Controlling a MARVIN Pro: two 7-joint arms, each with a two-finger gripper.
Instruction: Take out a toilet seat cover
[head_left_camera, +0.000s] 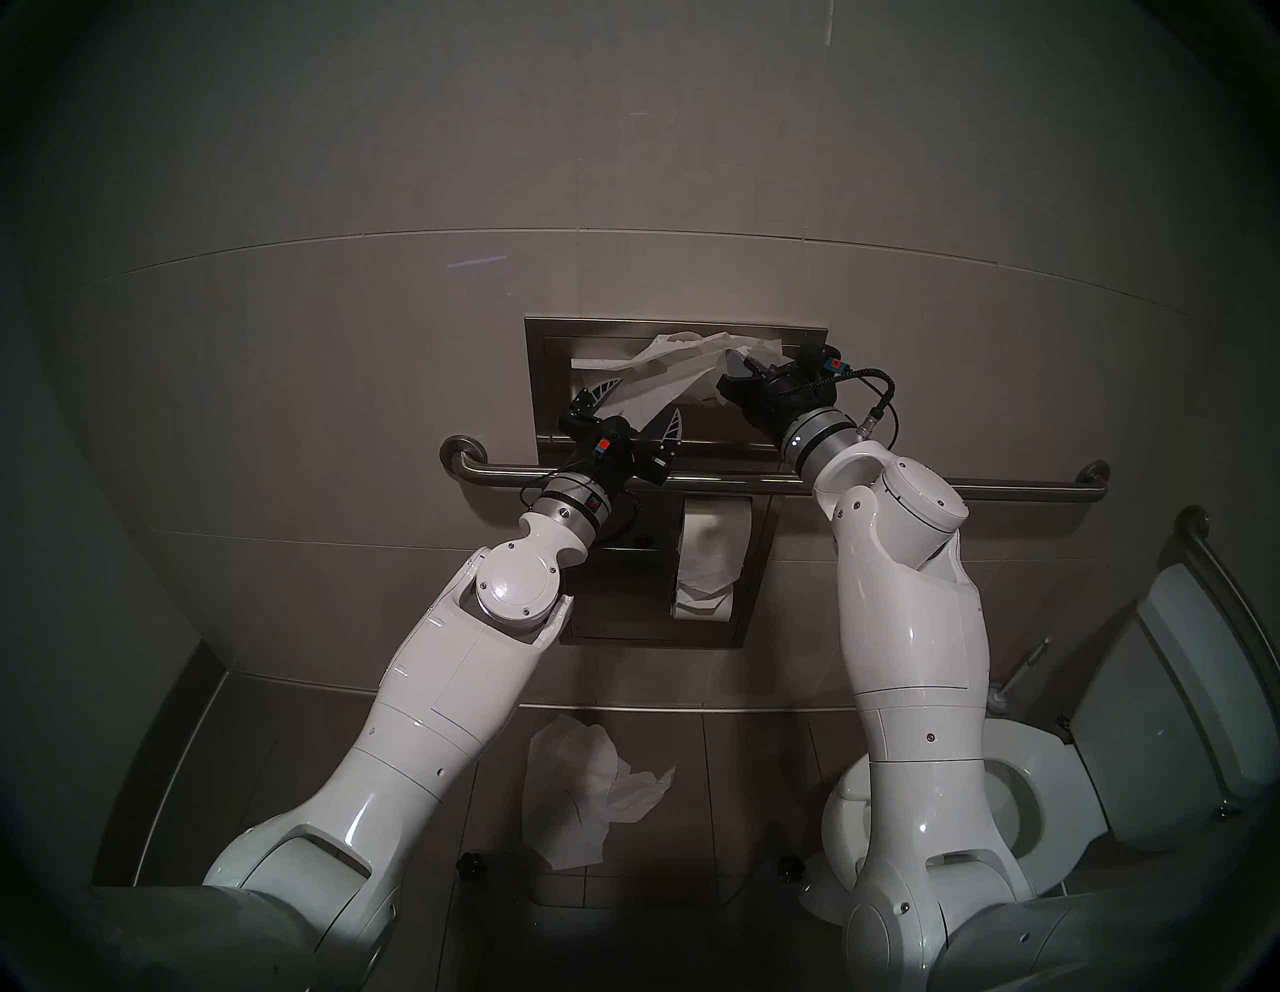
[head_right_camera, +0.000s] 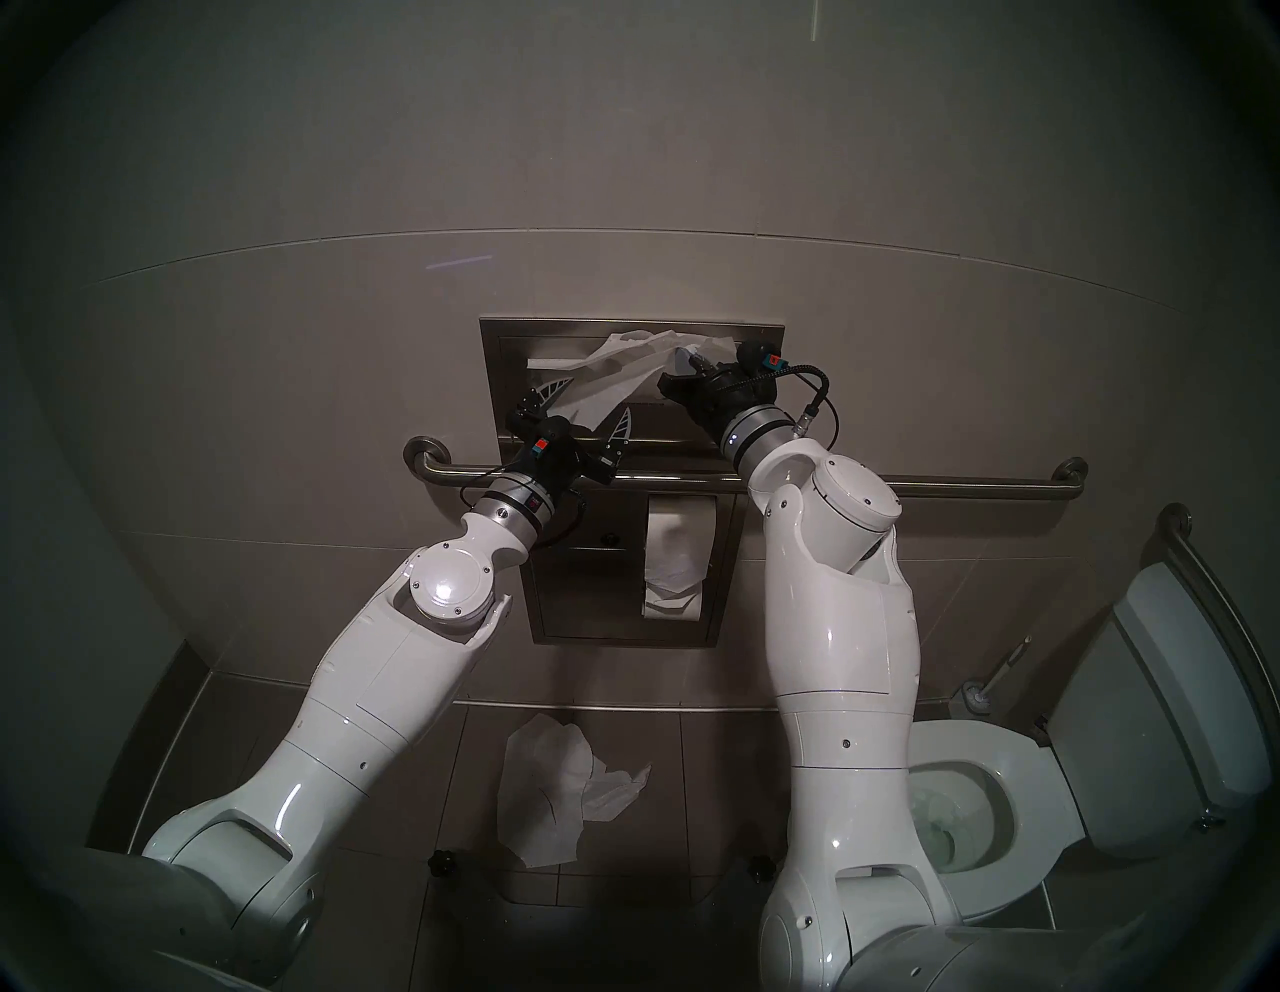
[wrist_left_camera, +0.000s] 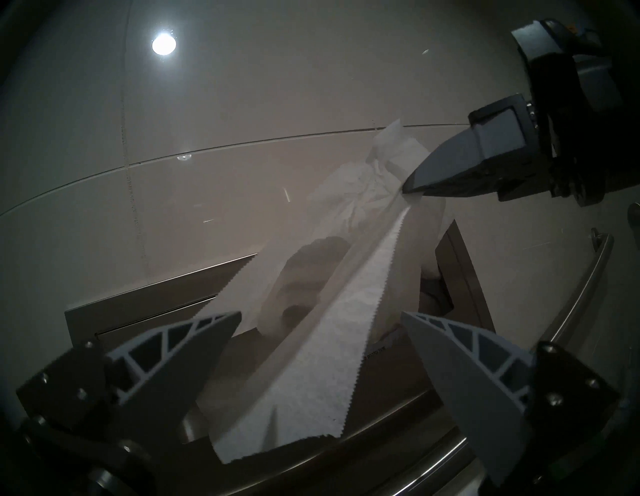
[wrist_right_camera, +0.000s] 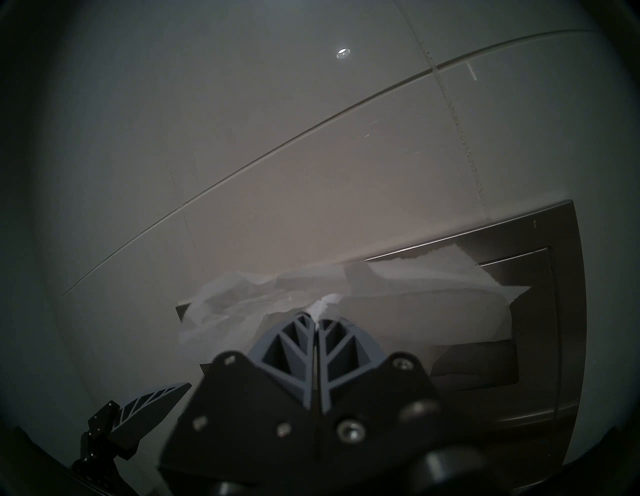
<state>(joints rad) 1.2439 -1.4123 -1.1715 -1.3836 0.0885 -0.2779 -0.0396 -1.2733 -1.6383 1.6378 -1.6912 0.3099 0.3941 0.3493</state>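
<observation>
Toilet seat cover (wrist_left_camera: 332, 346) pinched in closed right gripper (wrist_left_camera: 408, 188) jaws; strip hangs between spread left gripper (wrist_left_camera: 318, 350) jaws, ungripped.

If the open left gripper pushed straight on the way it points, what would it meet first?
Probably the toilet seat cover draped between the left gripper's open fingers; behind it stands the steel dispenser. Depth is uncertain.
</observation>
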